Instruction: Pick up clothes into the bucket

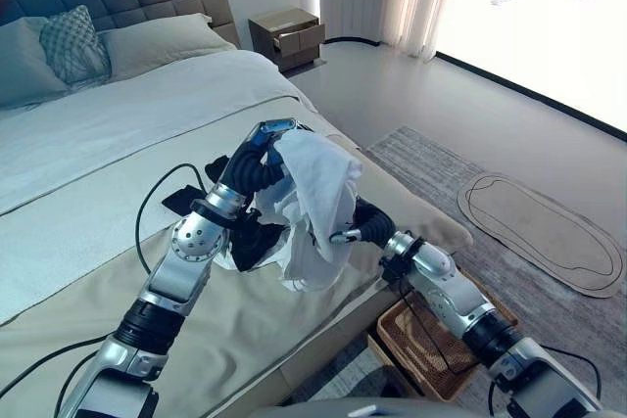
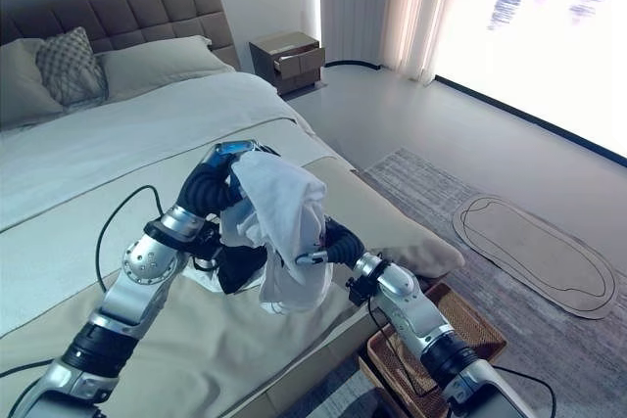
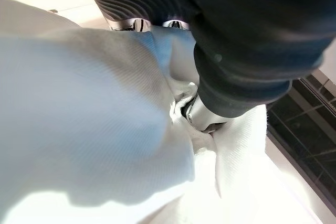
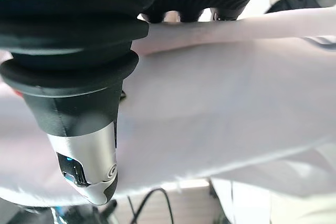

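Observation:
A white garment [image 1: 318,193] hangs bunched above the near side of the bed [image 1: 108,134]. My left hand [image 1: 260,149] is raised over the bed and shut on the garment's top; in the left wrist view its thumb [image 3: 197,109] presses into the white cloth [image 3: 94,103]. From the right, my right hand [image 1: 364,222] reaches into the hanging cloth at mid-height, and the fabric [image 4: 220,93] drapes across it in the right wrist view. A black garment [image 1: 257,240] lies on the beige cover under the white one. A wicker basket [image 1: 421,340] stands on the floor beside the bed, below my right arm.
Pillows [image 1: 73,41] lie at the headboard. A wooden nightstand [image 1: 286,36] with an open drawer stands past the bed. A grey rug with an oval mat [image 1: 539,232] covers the floor to the right, near the window and curtains.

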`<state>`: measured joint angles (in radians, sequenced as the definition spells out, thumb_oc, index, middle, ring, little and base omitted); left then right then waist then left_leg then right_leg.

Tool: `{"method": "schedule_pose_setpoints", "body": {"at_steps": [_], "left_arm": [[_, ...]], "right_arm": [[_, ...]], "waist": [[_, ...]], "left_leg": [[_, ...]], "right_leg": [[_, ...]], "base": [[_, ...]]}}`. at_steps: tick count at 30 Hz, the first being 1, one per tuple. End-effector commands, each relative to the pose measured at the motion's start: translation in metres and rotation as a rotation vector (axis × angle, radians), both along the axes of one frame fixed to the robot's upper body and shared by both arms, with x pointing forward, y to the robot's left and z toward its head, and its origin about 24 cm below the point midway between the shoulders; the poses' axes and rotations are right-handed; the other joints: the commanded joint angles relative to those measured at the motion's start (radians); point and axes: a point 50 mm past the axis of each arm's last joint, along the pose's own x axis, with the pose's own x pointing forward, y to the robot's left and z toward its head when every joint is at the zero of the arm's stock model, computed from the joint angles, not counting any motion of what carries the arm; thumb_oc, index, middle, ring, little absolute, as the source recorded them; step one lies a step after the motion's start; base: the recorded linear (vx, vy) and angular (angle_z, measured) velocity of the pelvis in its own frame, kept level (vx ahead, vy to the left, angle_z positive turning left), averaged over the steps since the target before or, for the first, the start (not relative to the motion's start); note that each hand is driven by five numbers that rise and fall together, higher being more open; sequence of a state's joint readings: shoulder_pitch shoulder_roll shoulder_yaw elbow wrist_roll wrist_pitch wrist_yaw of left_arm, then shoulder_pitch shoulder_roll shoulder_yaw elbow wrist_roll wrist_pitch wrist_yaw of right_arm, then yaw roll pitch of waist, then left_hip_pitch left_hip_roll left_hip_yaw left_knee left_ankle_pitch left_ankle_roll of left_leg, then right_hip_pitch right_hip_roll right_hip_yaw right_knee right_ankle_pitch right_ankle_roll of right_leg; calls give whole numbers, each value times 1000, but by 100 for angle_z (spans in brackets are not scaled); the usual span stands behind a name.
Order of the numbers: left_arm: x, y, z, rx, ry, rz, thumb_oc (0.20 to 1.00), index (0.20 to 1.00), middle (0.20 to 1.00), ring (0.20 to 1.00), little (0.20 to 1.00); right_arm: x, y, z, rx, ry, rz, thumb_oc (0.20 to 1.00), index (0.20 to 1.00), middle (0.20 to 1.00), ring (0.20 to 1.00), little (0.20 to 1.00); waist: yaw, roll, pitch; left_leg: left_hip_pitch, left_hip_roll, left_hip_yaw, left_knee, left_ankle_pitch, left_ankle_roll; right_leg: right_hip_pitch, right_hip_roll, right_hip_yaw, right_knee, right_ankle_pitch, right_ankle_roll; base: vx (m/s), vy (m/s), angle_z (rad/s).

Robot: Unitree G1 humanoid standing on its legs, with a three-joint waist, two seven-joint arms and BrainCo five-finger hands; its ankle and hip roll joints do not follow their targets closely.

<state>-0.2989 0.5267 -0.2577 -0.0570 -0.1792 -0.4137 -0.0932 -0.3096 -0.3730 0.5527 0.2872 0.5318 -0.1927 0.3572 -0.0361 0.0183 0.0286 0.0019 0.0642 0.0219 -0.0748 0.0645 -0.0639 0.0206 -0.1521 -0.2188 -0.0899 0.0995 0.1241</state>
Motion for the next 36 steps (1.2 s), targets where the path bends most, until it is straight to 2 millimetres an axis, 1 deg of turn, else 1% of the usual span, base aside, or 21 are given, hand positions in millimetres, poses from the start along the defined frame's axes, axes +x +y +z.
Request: {"method": "schedule_pose_setpoints", "body": {"at_steps": [1, 4, 7, 11, 13, 14, 15, 20, 26, 30, 31, 32, 34, 35, 36], "left_arm": [[-4, -6, 33, -70, -154, -67, 200, 200, 200, 200, 200], [-6, -10, 36, -76, -171, -75, 200, 200, 200, 200, 200], [-9, -14, 38, -112, -181, -85, 200, 200, 200, 200, 200], [-11, -18, 38, -146, -172, -104, 200, 200, 200, 200, 200], [-12, -20, 38, -158, -169, -114, 200, 200, 200, 200, 200], [-13, -21, 38, -164, -167, -119, 200, 200, 200, 200, 200], [-12, -22, 37, -166, -164, -118, 200, 200, 200, 200, 200], [-12, -24, 33, -185, -144, -119, 200, 200, 200, 200, 200], [-11, -22, 29, -174, -137, -92, 200, 200, 200, 200, 200], [-9, -17, 26, -177, -129, -61, 200, 200, 200, 200, 200], [-8, -11, 23, -183, -121, -30, 200, 200, 200, 200, 200], [-8, -11, 23, -183, -120, -30, 200, 200, 200, 200, 200], [-8, -2, 15, -216, -94, 19, 200, 200, 200, 200, 200], [-8, -2, 15, -216, -93, 19, 200, 200, 200, 200, 200], [-9, 2, 12, -229, -83, 39, 200, 200, 200, 200, 200]], "right_arm": [[5, 25, 15, 25, -87, 59, 1000, 1000, 1000, 1000, 1000], [5, 33, 13, 6, -99, 29, 1000, 1000, 1000, 1000, 1000], [4, 42, 12, 56, -76, 11, 1000, 1000, 1000, 1000, 1000], [3, 49, 16, 61, -93, 34, 1000, 1000, 1000, 1000, 1000], [2, 53, 20, 68, -102, 60, 733, 733, 733, 733, 733], [1, 55, 21, 68, -106, 73, 451, 451, 451, 451, 451], [1, 56, 22, 75, -107, 78, 200, 200, 200, 200, 200], [1, 60, 23, 94, -106, 68, 200, 200, 200, 200, 200], [0, 55, 24, 112, -102, 56, 200, 200, 200, 200, 200], [0, 45, 20, 117, -88, 27, 200, 200, 200, 200, 200], [-2, 37, 17, 125, -73, 7, 200, 200, 200, 200, 200], [-2, 37, 17, 125, -73, 7, 200, 200, 200, 200, 200], [-5, 22, 11, 136, -53, -32, 200, 200, 200, 200, 200], [-5, 22, 11, 135, -52, -32, 200, 200, 200, 200, 200], [-6, 14, 9, 147, -41, -59, 200, 200, 200, 200, 200]], "waist": [[20, -63, -17], [20, -60, -18], [23, -58, -19], [25, -58, -16], [25, -59, -15], [25, -59, -15], [25, -59, -15], [28, -59, -13], [24, -59, -13], [23, -61, -14], [22, -62, -14], [22, -62, -15], [20, -65, -14], [20, -64, -15], [19, -66, -13]], "left_leg": [[-13, 4, -22, 78, -75, -15], [-14, 3, -24, 78, -75, -14], [-19, 1, -26, 80, -75, -12], [-24, -1, -28, 83, -76, -10], [-26, -4, -29, 85, -76, -10], [-27, -4, -29, 85, -76, -9], [-28, -3, -30, 86, -76, -9], [-28, -3, -27, 85, -76, -8], [-29, -3, -23, 87, -78, -7], [-27, -4, -22, 88, -79, -6], [-27, -3, -22, 89, -80, -6], [-27, -3, -22, 89, -80, -6], [-29, -4, -22, 89, -81, -6], [-29, -4, -22, 90, -81, -6], [-30, -4, -23, 90, -81, -6]], "right_leg": [[14, -62, 22, 31, -30, 54], [15, -62, 22, 29, -30, 52], [12, -63, 22, 29, -29, 52], [10, -64, 23, 32, -29, 51], [9, -63, 24, 32, -29, 50], [8, -64, 23, 32, -28, 50], [7, -64, 23, 32, -28, 50], [4, -66, 25, 30, -24, 51], [2, -66, 28, 31, -25, 52], [4, -66, 28, 29, -25, 52], [5, -66, 27, 29, -25, 52], [5, -66, 27, 29, -25, 52], [5, -66, 28, 29, -26, 52], [5, -66, 28, 29, -26, 52], [4, -66, 28, 29, -26, 52]], "base": [[0, 0, 0], [0, 0, 0], [0, 0, 0], [0, 0, 0], [0, 0, 0], [0, 0, 0], [0, 0, 0], [0, 0, 0], [0, 0, 0], [0, 0, 0], [0, 0, 0], [0, 0, 0], [0, 0, 0], [0, 0, 0], [0, 0, 0]]}}
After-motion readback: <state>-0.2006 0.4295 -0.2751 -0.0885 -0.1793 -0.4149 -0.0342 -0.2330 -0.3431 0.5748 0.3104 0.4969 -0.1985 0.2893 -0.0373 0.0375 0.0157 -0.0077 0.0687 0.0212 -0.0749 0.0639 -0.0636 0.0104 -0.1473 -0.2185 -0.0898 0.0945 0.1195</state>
